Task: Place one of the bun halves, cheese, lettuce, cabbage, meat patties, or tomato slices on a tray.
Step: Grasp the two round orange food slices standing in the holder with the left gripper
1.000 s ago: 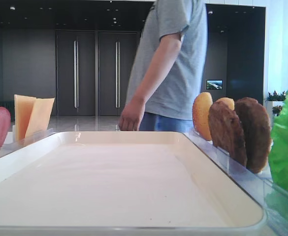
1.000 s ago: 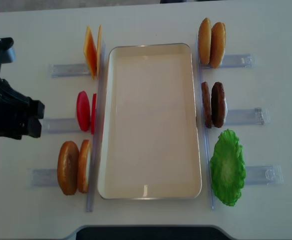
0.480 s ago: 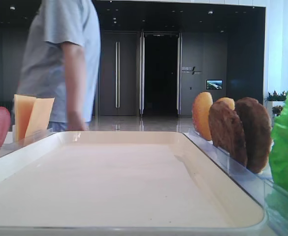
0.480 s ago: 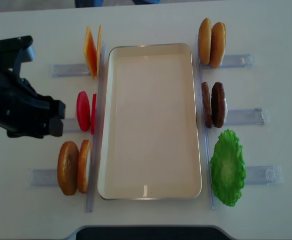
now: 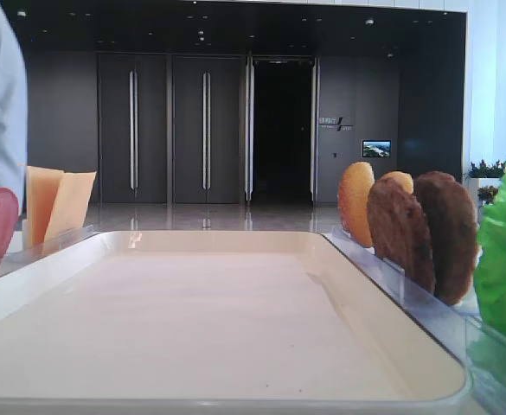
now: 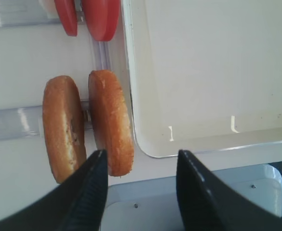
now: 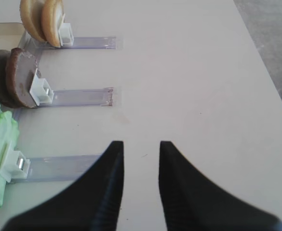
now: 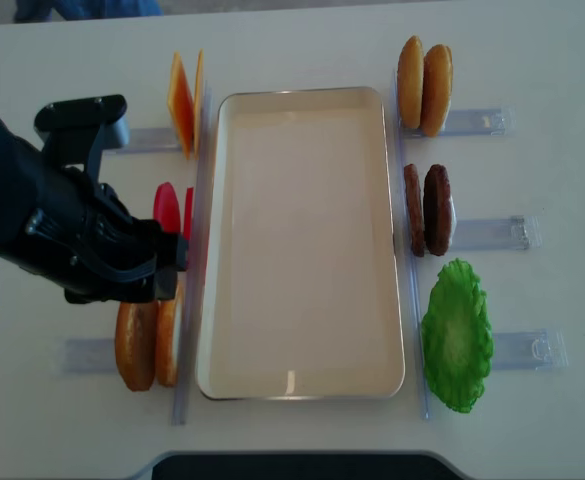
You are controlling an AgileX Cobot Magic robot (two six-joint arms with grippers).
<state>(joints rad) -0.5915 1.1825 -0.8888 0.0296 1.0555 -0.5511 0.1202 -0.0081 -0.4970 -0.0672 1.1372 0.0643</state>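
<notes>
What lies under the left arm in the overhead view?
Under the left arm the tomato slices and bun halves show only partly; the tomato holder is covered, but the bun holder still shows.

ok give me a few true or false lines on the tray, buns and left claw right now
1. The tray holds no food. True.
2. The left claw grips a bun. False: its jaws are open above the two buns, holding nothing.
3. The lettuce lies right of the tray. True.
4. The patties lie flat on the table. False: they stand on edge in a holder.
5. The right claw is shut. False: it is open, over bare table.
</notes>
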